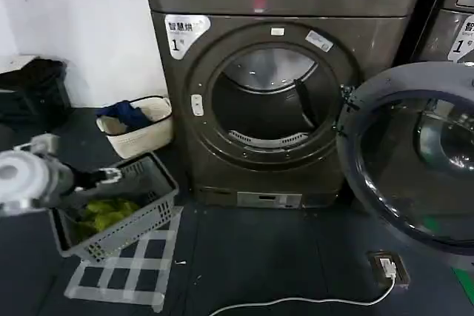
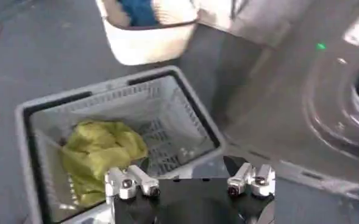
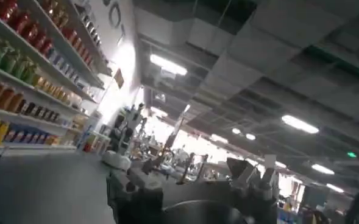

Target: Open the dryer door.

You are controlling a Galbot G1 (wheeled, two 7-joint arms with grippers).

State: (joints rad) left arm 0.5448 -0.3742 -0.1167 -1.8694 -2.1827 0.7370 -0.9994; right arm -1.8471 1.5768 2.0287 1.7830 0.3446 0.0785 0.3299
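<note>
Nearest to us in the head view, our left arm reaches in over a grey plastic basket [image 1: 118,212] that sits on the dark floor [image 1: 252,257] beside a grid of pale tape [image 1: 126,268]; the basket holds a crumpled yellow-green cloth [image 1: 104,216]. In the left wrist view the left gripper [image 2: 190,182] hangs just above that basket's near rim, its two fingers spread apart with nothing between them. A white cable [image 1: 296,303] snakes across the floor to a small box [image 1: 389,268] near the right edge. A little farther back, a white basket [image 1: 137,127] with blue fabric stands against the white wall, just beside the bronze-grey dryer [image 1: 281,5]. The dryer door [image 1: 415,160] stands swung wide open on the right side of the machine, its dark inner face and tinted glass turned toward us, its right edge cut off by the frame; behind it the neighbouring machine is only partly visible. The drum opening [image 1: 270,101] is exposed. In the right wrist view the right gripper [image 3: 191,182] points up toward a ceiling with strip lights and shelves of bottles; we cannot tell how far its fingers are apart.
</note>
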